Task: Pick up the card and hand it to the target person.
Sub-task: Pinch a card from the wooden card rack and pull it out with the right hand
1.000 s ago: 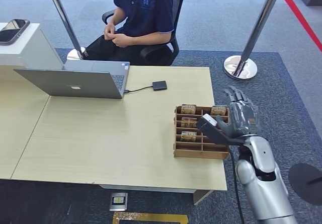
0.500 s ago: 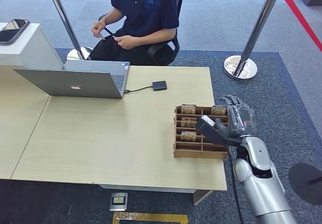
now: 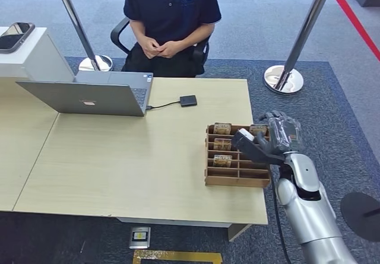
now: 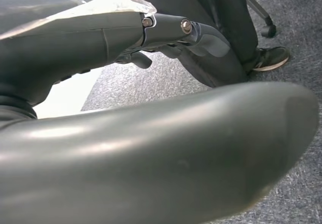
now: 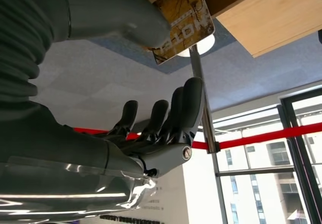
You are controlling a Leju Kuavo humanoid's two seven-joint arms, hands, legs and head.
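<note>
Wooden and slotted, the card rack [image 3: 237,157] sits at the bench's [image 3: 134,157] right end so the cards stand on edge in their compartments, easy to reach from the side. The right hand [image 3: 269,142] hangs over the rack's far right corner, thumb toward the rack and the fingers [image 5: 167,118] curled loosely with a gap to the thumb. In the right wrist view a card [image 5: 182,20], brownish with pale lettering, lies against the thumb's tip; I cannot tell whether it is pinched or merely touched, since no finger visibly presses its other face. The lettering reads upside down and seems to spell "HOTEL", though part is cut off. Other cards [image 3: 222,128] stand in the rack's back slots. The person [image 3: 172,15] sits across the bench behind an open laptop [image 3: 89,98], hands folded, well apart from the rack, so the handover would need a long reach. The left hand [image 4: 171,30] hangs low beside the bench with fingers bent; its grasp cannot be told.
</note>
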